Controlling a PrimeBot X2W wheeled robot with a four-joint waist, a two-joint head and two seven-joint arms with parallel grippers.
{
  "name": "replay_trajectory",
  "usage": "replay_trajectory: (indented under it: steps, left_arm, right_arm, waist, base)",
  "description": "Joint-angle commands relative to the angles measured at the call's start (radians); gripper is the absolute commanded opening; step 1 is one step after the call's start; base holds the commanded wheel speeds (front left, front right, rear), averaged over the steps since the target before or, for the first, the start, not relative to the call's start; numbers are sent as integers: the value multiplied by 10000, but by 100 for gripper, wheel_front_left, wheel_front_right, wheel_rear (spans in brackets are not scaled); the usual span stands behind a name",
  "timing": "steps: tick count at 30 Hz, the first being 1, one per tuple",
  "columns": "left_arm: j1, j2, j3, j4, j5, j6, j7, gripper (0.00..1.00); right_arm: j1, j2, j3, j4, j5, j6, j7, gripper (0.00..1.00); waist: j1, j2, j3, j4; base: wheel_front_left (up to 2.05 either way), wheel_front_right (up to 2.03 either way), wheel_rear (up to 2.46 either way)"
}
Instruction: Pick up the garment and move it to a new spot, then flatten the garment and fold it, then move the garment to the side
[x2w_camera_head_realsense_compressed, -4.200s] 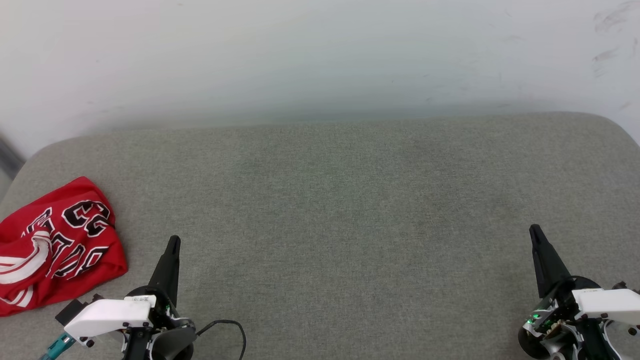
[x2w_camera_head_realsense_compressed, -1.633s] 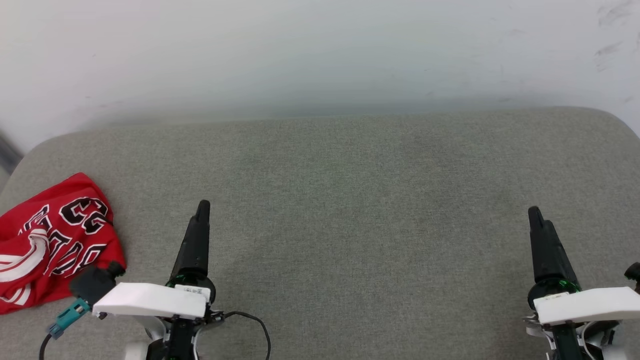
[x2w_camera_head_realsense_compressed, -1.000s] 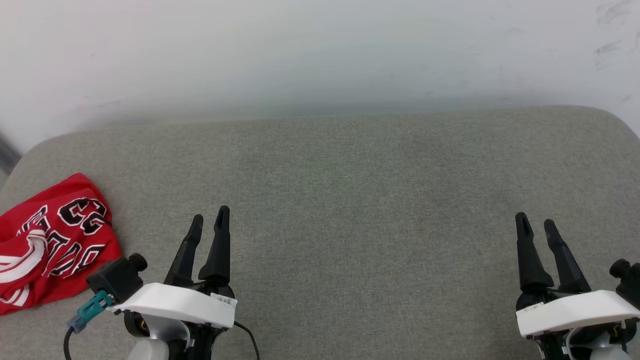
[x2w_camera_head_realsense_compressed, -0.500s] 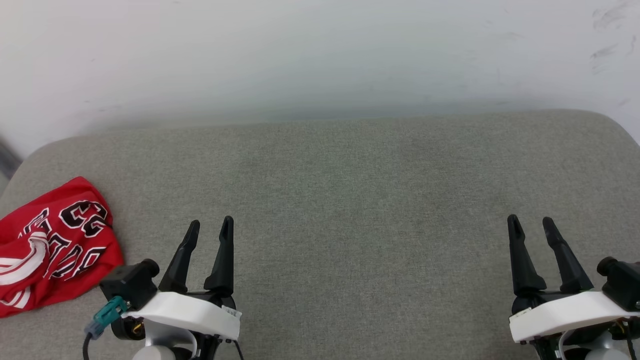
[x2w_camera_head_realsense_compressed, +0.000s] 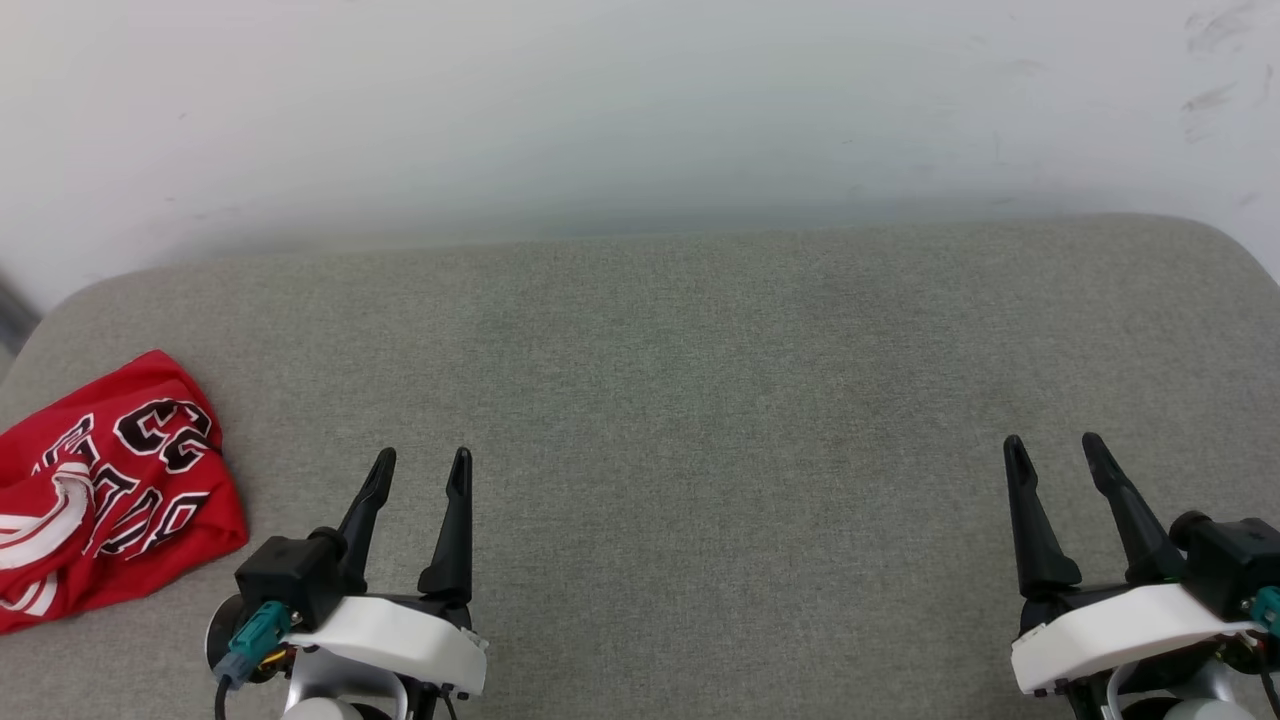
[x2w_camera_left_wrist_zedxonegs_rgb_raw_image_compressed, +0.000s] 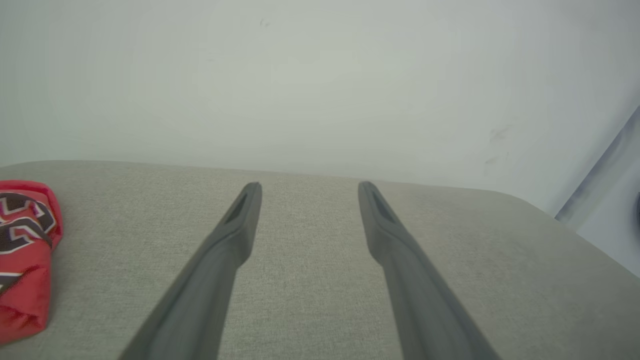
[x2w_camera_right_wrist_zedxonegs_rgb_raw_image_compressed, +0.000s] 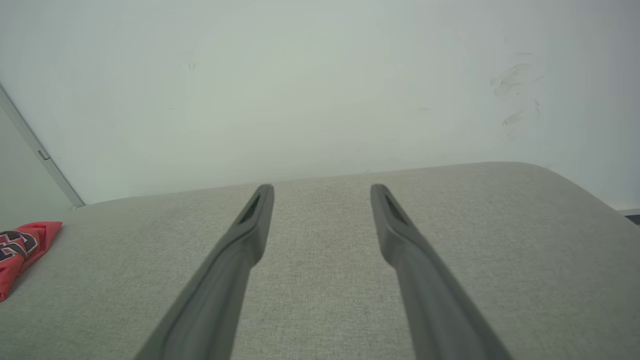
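Observation:
The garment (x2w_camera_head_realsense_compressed: 110, 480), a red jersey with black white-outlined letters and red-and-white stripe trim, lies bunched at the far left of the grey cushioned surface (x2w_camera_head_realsense_compressed: 700, 380). It also shows at the left edge of the left wrist view (x2w_camera_left_wrist_zedxonegs_rgb_raw_image_compressed: 25, 255) and of the right wrist view (x2w_camera_right_wrist_zedxonegs_rgb_raw_image_compressed: 22, 250). My left gripper (x2w_camera_head_realsense_compressed: 420, 462) stands open at the lower left, to the right of the garment and apart from it, with nothing between its fingers (x2w_camera_left_wrist_zedxonegs_rgb_raw_image_compressed: 240, 225). My right gripper (x2w_camera_head_realsense_compressed: 1052, 448) is open and empty at the lower right, far from the garment, its two fingers (x2w_camera_right_wrist_zedxonegs_rgb_raw_image_compressed: 255, 215) spread.
A pale wall (x2w_camera_head_realsense_compressed: 640, 110) rises right behind the cushion's far edge. The cushion's corners round off at the left and right. A grey strip (x2w_camera_left_wrist_zedxonegs_rgb_raw_image_compressed: 595, 170) runs down the wall in the left wrist view.
Both grippers have turned about their wrists, so each shows two spread fingers where one narrow profile showed before. The left gripper has drifted right and slightly back. The garment lies as before.

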Motion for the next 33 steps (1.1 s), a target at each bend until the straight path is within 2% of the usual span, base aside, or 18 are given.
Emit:
replay_trajectory:
  steps: [1, 16, 33]
  left_arm:
    - [-87, 62, -15, -56, 254, 38, -103, 100]
    - [-119, 87, -69, 3, 1448, 200, -403, 100]
    - [-126, -42, -40, 206, 2017, 14, -704, 100]
  right_arm:
    - [30, -24, 14, -137, -199, 0, -16, 100]
    - [129, -7, -58, -321, -1127, 0, 58, 100]
    - [152, -2, -320, -328, -1419, 0, -19, 100]
  waist:
    - [0, 0, 8, 6]
    - [0, 0, 48, 44]
    - [0, 0, 101, 75]
  base:
    - [0, 0, 0]
    - [0, 0, 0]
    - [0, 0, 0]
